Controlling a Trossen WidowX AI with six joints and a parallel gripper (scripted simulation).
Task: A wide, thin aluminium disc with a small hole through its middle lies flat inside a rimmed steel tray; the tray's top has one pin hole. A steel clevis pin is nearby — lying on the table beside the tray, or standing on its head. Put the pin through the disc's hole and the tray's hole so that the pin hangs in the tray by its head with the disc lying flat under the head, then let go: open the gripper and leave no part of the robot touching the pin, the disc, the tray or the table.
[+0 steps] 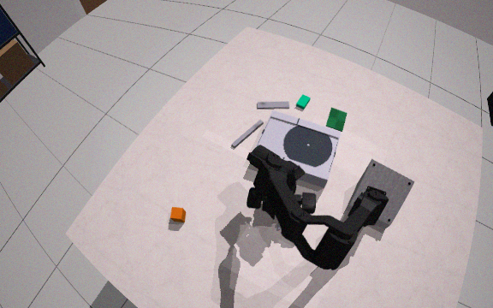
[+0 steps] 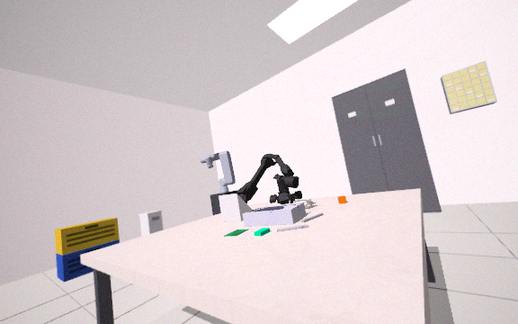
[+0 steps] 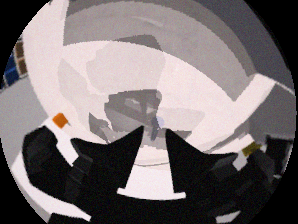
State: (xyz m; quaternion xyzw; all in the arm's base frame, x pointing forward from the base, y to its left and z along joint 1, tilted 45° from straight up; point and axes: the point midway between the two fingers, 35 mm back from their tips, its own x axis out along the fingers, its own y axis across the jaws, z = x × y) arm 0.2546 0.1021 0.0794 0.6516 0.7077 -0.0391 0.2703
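The dark grey disc (image 1: 298, 150) lies flat inside the pale rimmed tray (image 1: 272, 136) (image 2: 268, 219), with a small light dot at its middle and no pin in it. My gripper (image 3: 154, 129) (image 2: 286, 199) points down beside the tray, on the side nearer the arm's base. Its fingers are parted and open, with nothing clamped between them. The pin (image 3: 154, 131) shows small at the gap between the fingertips, its pale round head a little above and right of its darker shank. Whether it stands or leans is unclear. The arm hides the fingertips in the top view.
Two grey bars (image 1: 273, 105) (image 1: 247, 134), a teal block (image 1: 303, 101) and a green square (image 1: 336, 119) lie around the tray's far side. An orange cube (image 1: 178, 215) (image 2: 342, 200) (image 3: 60, 120) sits off to the left. The arm's grey base plate (image 1: 389, 184) is right of the tray.
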